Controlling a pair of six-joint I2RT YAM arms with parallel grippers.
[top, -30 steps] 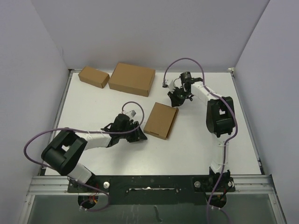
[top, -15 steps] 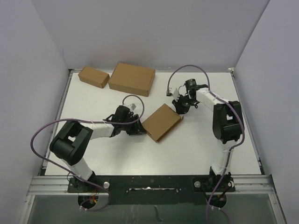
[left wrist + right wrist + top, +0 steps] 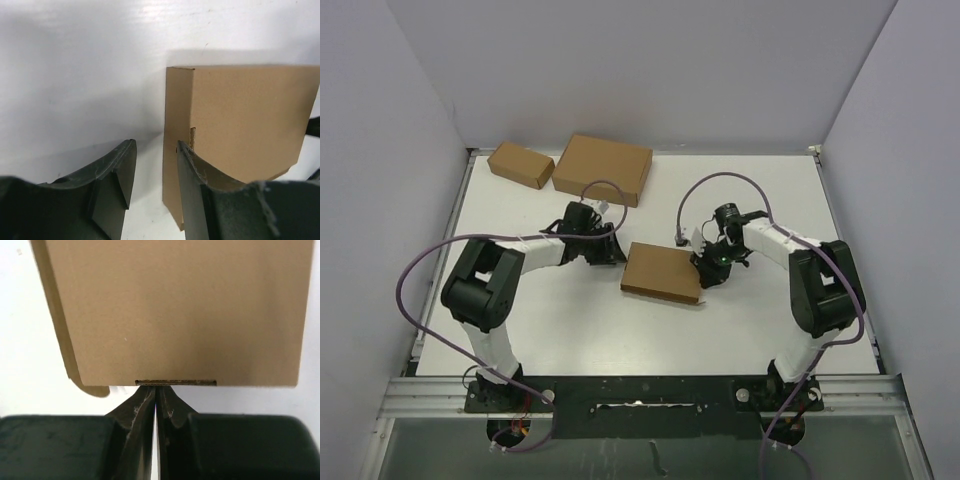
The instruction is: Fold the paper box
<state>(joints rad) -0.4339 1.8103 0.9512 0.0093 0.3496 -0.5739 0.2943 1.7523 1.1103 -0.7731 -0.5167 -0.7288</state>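
The paper box (image 3: 662,272) lies flat and closed on the white table near the middle, its long side running left to right. My left gripper (image 3: 612,250) is open just off the box's far-left corner. In the left wrist view its fingers (image 3: 155,165) straddle bare table, and the right finger overlaps the box's left edge (image 3: 240,115). My right gripper (image 3: 708,270) is shut at the box's right edge. In the right wrist view its fingertips (image 3: 156,389) meet just under a slot in the edge of the box (image 3: 175,310).
A larger thick cardboard box (image 3: 603,169) and a small cardboard box (image 3: 521,165) stand at the far left of the table. Grey walls close the table on three sides. The right arm's cable (image 3: 692,205) loops above the paper box.
The paper box has turned and slid nearer, from upright to lying crosswise. My left gripper moved farther back. My right gripper moved nearer, following the box's edge.
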